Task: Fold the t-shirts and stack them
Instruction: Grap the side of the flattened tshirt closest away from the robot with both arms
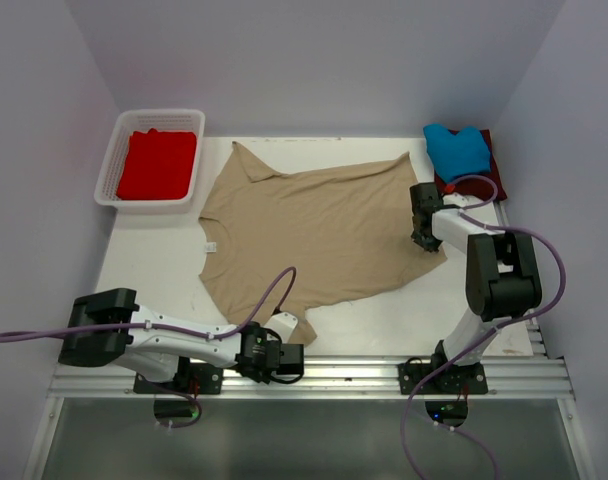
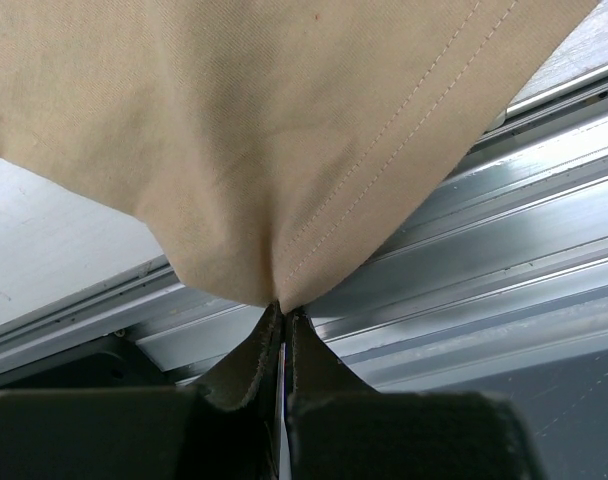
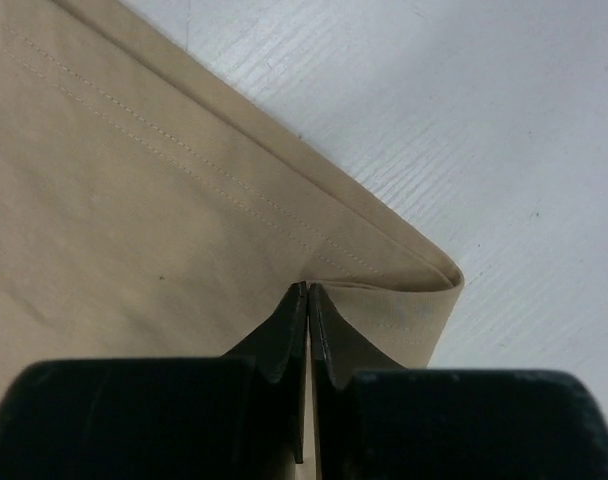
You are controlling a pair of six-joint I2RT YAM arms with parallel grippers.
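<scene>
The tan t-shirt (image 1: 314,225) lies spread flat across the middle of the table. My left gripper (image 1: 292,345) is at its near sleeve by the front rail, shut on the tan cloth (image 2: 284,200). My right gripper (image 1: 424,242) is at the shirt's right hem corner, shut on the hemmed edge (image 3: 384,290). The bright blue t-shirt (image 1: 456,150) lies folded on the dark maroon t-shirt (image 1: 487,180) at the back right. The bright red t-shirt (image 1: 158,164) lies in the white basket.
The white lattice basket (image 1: 112,165) stands at the back left. The metal rail (image 1: 384,372) runs along the table's near edge, close to my left gripper. Grey walls close in the back and both sides.
</scene>
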